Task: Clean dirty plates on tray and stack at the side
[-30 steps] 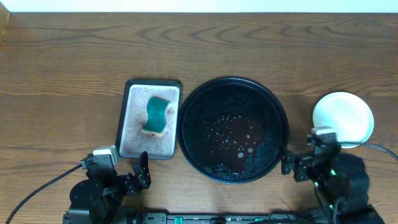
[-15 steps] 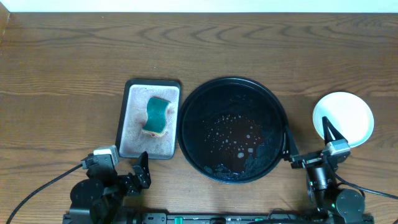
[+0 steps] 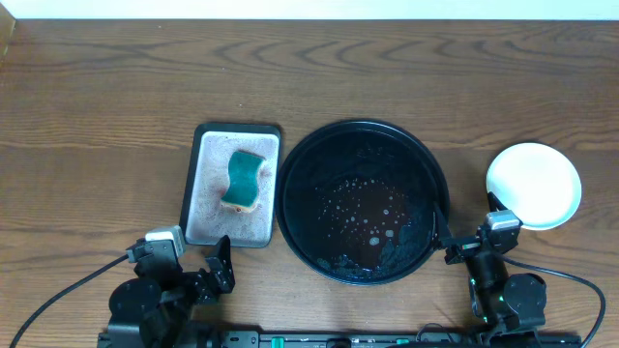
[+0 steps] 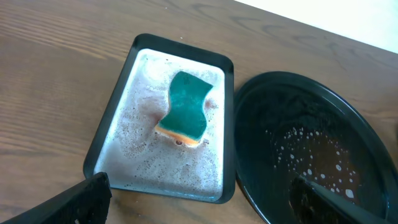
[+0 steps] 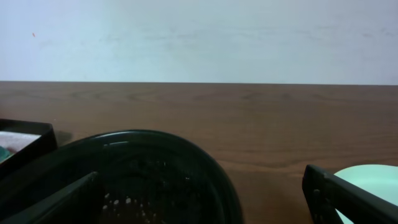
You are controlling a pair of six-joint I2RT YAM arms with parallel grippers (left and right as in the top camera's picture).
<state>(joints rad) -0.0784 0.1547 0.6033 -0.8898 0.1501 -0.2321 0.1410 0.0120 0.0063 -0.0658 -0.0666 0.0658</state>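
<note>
While the left claw (image 4: pixel 199 186) and the right claw (image 5: pixel 200 177) hang spread and empty at the near edge of the wooden bench (image 3: pixel 116 97), the large round glossy black tray (image 3: pixel 329 174), wet-speckled, sits between the small rectangular dark-rimmed tray (image 3: pixel 208 208) holding a green sponge (image 3: pixel 244 178) and the pale round plate (image 3: pixel 534 184).

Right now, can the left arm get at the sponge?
Probably yes: the left gripper is open just short of the small tray, and the sponge lies uncovered on it, nothing between.
</note>
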